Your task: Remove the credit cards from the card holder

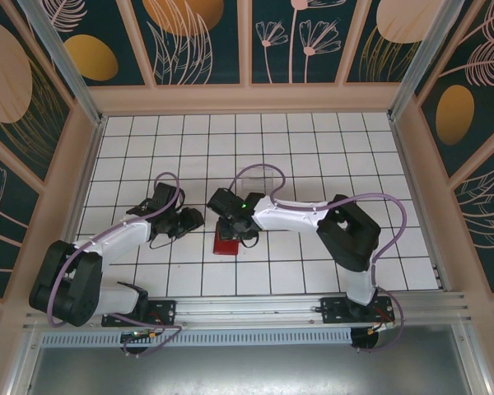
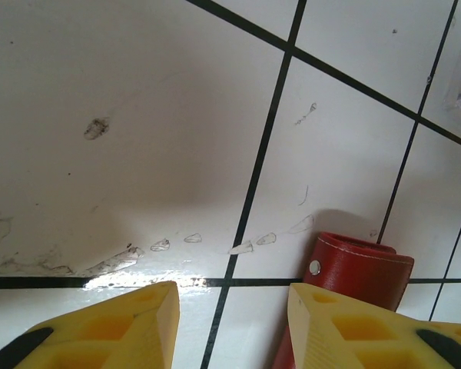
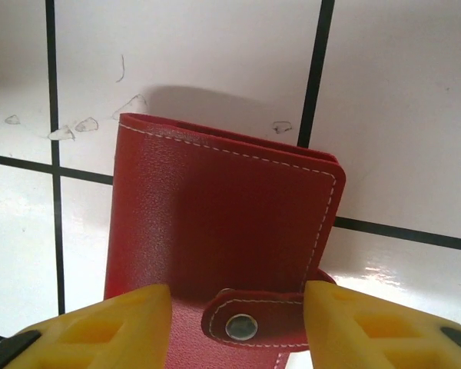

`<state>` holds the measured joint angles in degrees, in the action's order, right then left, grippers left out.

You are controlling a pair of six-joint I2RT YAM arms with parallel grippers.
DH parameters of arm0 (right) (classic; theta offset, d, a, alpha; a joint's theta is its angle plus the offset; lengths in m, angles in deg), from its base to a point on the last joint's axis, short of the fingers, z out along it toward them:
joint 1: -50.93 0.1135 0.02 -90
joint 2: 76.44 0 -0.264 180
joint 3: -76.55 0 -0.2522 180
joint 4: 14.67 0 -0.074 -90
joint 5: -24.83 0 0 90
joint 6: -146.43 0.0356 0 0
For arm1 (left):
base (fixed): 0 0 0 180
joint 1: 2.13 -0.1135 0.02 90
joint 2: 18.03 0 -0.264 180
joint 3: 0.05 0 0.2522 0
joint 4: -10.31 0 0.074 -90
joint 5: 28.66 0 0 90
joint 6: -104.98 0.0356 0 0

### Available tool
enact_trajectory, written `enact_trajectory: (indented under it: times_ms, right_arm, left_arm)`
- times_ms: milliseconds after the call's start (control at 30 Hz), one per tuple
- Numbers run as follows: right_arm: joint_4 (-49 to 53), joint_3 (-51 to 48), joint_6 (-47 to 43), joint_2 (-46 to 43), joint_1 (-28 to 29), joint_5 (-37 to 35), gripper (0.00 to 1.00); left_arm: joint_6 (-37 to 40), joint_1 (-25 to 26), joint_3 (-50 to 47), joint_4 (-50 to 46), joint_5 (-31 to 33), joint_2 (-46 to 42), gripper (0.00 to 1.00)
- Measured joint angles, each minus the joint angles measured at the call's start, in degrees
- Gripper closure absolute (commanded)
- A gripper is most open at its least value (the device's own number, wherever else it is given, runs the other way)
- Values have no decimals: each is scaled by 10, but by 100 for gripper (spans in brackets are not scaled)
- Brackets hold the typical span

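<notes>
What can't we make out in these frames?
The credit cards: whether any are inside, and how many; the closed cover of the card holder hides its pockets, right wrist view.
Its near end: cut off by the frame edge and the right gripper, right wrist view.
Most of it, left wrist view: behind a left gripper finger.
Top view: right gripper covers part of it.

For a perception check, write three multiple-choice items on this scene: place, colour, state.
1. The card holder lies: A under the right pincer; B against the far wall; C by the left arm's base.
2. Its colour: A blue; B red; C grey.
3. It is: A folded shut, tab unsnapped; B spread open; C standing on edge.
Key: A, the pincer hangs over it; B, red cover throughout; A, the tab lies loose over the closed cover.
</notes>
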<state>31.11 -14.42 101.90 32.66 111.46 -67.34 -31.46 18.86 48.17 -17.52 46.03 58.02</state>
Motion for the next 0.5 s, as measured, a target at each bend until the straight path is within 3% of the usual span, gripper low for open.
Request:
enact_trajectory:
  times_ms: [200, 333, 500]
  right_arm:
    - [6, 0, 18, 0, 0, -9, 68]
    - [15, 0, 21, 0, 0, -15, 59]
    - [35, 0, 21, 0, 0, -27, 61]
  left_arm:
    - [8, 0, 1, -10, 7, 0, 58]
    - [10, 3, 3, -14, 9, 0, 58]
    - [10, 10, 6, -15, 9, 1, 58]
